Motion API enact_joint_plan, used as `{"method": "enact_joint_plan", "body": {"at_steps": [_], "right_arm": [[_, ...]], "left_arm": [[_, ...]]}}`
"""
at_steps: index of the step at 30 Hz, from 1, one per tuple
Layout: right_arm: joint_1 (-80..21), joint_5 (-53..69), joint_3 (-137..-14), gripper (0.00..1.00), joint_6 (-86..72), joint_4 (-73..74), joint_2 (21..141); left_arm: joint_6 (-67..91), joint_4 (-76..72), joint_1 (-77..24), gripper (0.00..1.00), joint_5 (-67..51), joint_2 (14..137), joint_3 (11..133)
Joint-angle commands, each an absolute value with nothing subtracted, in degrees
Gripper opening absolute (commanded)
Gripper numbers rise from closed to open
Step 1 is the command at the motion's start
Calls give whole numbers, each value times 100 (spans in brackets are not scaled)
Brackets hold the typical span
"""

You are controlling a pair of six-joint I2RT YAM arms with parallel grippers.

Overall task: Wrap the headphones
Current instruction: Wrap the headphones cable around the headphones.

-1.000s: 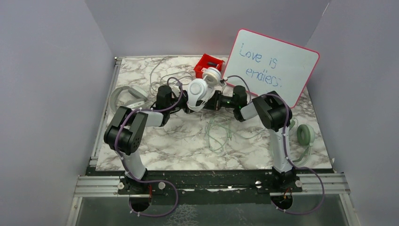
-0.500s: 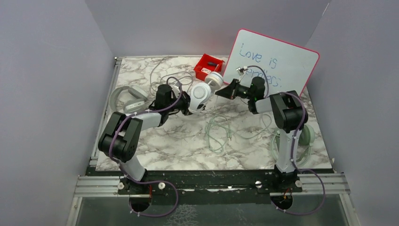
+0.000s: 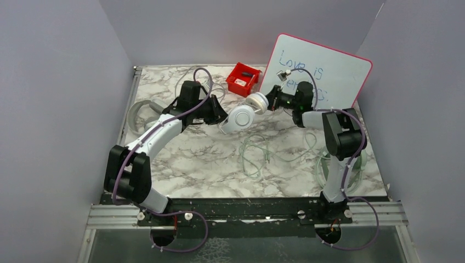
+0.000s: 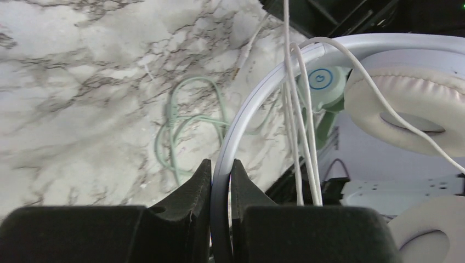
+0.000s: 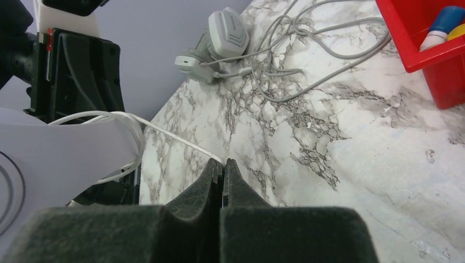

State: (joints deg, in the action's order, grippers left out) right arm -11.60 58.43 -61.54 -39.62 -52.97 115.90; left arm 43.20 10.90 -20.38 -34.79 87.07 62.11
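Top view: I find the white over-ear padded headphones (image 3: 242, 116) held clear of the marble surface (image 3: 203, 159), between the left pincer (image 3: 218, 116) and the right pincer (image 3: 270, 102). A loose pale mint cable (image 3: 255, 153) lies below. The mint headphones (image 3: 356, 159) are mostly hidden behind the right arm.

Left wrist: the pincer is clamped on the white headband (image 4: 241, 109). Strands of thin white cable (image 4: 296, 126) cross the band.

Right wrist: the pincer is closed together, pinching that cable. The grey headphones (image 5: 219, 33) lie tangled at the far edge.

Assessment: wrapping has begun on 1 pair and is unfinished; 2 pairs look untouched. I cannot see the plug or count the turns.
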Motion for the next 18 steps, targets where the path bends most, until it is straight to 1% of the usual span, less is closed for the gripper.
{"method": "enact_joint_plan", "body": {"at_steps": [1, 5, 9, 18], "right_arm": [[-809, 5528, -6326, 0, -3602, -4676, 11460], [-809, 5550, -6536, 0, -3357, -4266, 11401], [-810, 5566, -6586, 0, -3308, -4165, 11371], [-882, 5635, -6863, 0, -3540, -3932, 11702]], "left_arm": [[3035, 2167, -1951, 0, -2803, 8045, 6704], [2576, 2537, -1951, 0, -2395, 7823, 6915], [2151, 2561, -1953, 0, -2067, 7527, 6960], [1841, 2122, -1951, 0, -2207, 7098, 7060]]}}
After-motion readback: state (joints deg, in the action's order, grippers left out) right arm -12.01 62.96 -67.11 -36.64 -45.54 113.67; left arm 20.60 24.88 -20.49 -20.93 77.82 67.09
